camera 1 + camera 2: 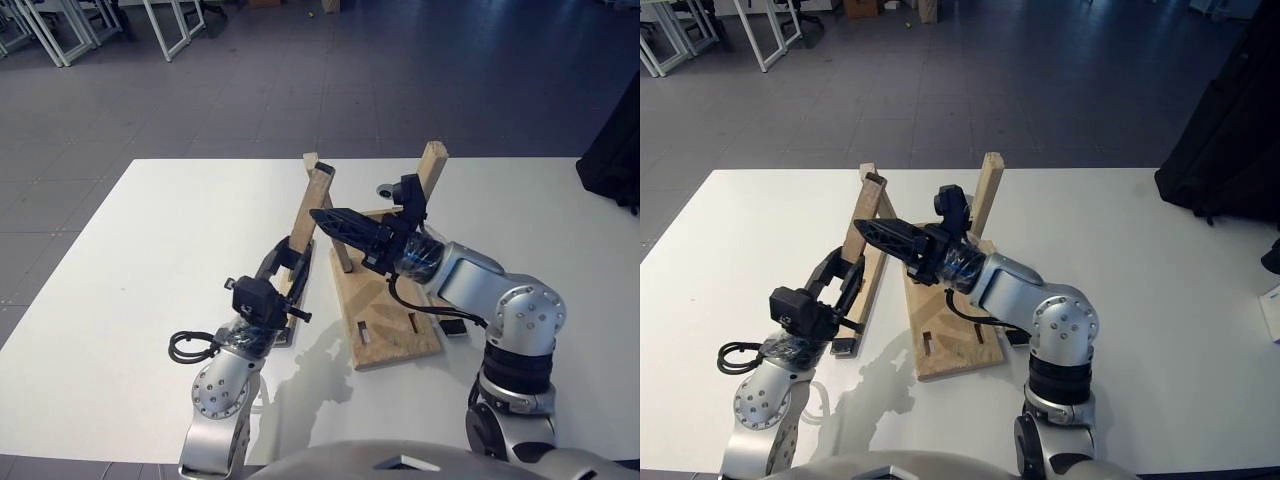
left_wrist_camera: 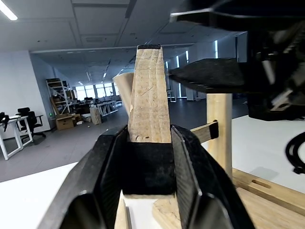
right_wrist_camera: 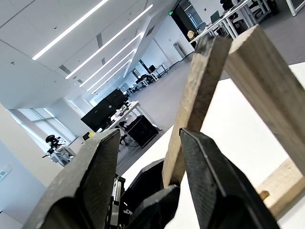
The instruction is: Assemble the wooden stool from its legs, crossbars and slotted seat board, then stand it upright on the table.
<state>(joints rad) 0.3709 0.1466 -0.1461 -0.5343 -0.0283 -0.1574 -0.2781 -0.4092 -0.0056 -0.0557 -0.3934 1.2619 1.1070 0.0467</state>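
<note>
The slotted seat board (image 1: 395, 315) lies flat mid-table. One wooden leg (image 1: 432, 168) stands upright at its far right corner. A loose crossbar is up in the air left of the board, and my left gripper (image 1: 290, 256) is shut on its lower part. In the left wrist view the fingers (image 2: 187, 167) press both sides of that crossbar (image 2: 148, 105), and another crossbar (image 2: 206, 131) juts from the upright leg behind. My right gripper (image 1: 322, 216) is open beside the raised crossbar's upper part. In the right wrist view the crossbar (image 3: 193, 105) rises between its spread fingers (image 3: 95, 176).
A black cable loop (image 1: 190, 347) lies by my left wrist. A small black item (image 1: 452, 328) sits at the board's near right corner. A dark bag (image 1: 612, 150) hangs past the table's right edge. White table (image 1: 150, 250) spreads to the left.
</note>
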